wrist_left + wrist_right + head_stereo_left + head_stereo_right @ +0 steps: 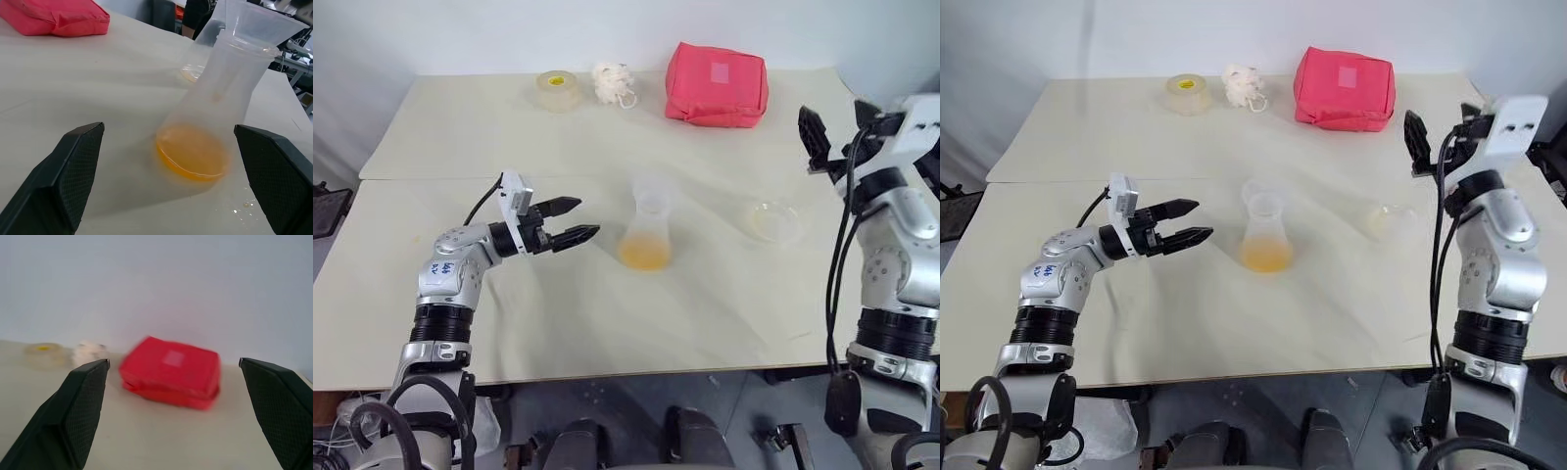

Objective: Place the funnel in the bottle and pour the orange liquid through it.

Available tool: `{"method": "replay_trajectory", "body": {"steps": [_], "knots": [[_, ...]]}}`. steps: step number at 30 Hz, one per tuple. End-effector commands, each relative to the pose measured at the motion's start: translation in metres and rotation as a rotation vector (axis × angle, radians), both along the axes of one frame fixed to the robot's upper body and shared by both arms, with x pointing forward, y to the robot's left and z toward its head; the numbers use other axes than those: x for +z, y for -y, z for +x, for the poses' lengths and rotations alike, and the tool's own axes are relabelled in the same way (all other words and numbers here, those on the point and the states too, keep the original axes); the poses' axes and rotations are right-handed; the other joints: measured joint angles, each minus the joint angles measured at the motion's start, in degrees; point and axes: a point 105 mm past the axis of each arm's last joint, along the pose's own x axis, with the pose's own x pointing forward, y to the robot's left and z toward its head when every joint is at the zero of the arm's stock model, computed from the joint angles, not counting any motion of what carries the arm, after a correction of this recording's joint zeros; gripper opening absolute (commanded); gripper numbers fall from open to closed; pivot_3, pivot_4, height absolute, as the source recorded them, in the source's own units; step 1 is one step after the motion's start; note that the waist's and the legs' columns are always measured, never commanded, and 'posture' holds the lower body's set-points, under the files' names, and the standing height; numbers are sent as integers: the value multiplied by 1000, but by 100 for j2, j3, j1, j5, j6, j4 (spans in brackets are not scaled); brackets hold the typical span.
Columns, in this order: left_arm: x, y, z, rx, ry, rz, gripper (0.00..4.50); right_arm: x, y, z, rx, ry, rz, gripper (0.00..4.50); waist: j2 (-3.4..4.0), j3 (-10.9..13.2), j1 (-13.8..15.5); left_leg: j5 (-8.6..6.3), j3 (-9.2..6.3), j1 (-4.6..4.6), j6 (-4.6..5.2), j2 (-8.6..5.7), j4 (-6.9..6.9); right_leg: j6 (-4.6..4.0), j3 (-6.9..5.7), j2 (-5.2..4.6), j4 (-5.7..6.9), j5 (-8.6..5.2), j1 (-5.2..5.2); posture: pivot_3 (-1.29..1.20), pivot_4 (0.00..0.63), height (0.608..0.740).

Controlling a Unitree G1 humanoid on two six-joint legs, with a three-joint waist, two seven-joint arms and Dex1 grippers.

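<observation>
Silver arms — black cables, black-fingered pincers.

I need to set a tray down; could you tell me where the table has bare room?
The near strip of the table, in front of the bottle and between the arms, is bare. So is the far left corner beside the tape roll. The back edge is crowded: tape roll, white puff, red pouch.

Red pouch, tape roll blurred in right wrist view; funnel rim cut off.
</observation>
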Motion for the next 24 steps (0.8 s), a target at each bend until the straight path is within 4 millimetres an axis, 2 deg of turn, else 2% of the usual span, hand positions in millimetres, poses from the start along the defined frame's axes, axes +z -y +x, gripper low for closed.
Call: {"method": "replay_trajectory", "body": {"steps": [1,4,6,9,14,18,20,24], "knots": [[16,-7,-9,-19,133,15,4500,8,-34,-40,264,16,-192,4451,0,0,17,0,0,-1,0,0,0,0,0,0,-1,0,0,0,150,740],[10,-17,-18,-46,146,44,4500,-21,-53,-69,448,-90,-384,4451,-1,0,24,0,-3,-1,0,-3,-3,0,-4,0,-3,0,0,0,150,740],[5,-26,-25,-56,139,72,4500,-43,-54,-85,520,-195,-450,4451,-2,0,38,-1,1,-2,1,-4,-4,1,-5,0,-8,0,0,0,150,740],[-2,-36,-34,-71,112,112,4500,-72,-50,-99,565,-302,-511,4451,-5,1,83,-1,10,-3,1,-3,0,1,-3,0,-13,0,1,0,150,740],[-12,-44,-46,-104,72,161,4500,-116,-31,-103,573,-451,-543,4451,-8,0,216,0,32,4,1,1,17,1,8,0,-22,0,11,0,150,740],[-31,-49,-63,-122,16,231,4500,-152,-12,-106,553,-549,-501,4451,-10,-2,277,0,38,5,1,1,18,2,10,0,-32,1,15,0,150,740],[-35,-49,-72,-141,-6,238,4500,-155,-8,-104,542,-555,-478,4451,-10,-2,281,0,40,8,1,2,14,2,10,0,-32,1,15,0,150,740],[-35,-46,-76,-163,10,255,4500,-156,-7,-97,539,-541,-480,4451,-10,-2,297,0,42,7,1,8,24,2,10,2,-34,1,19,0,150,740]]}}
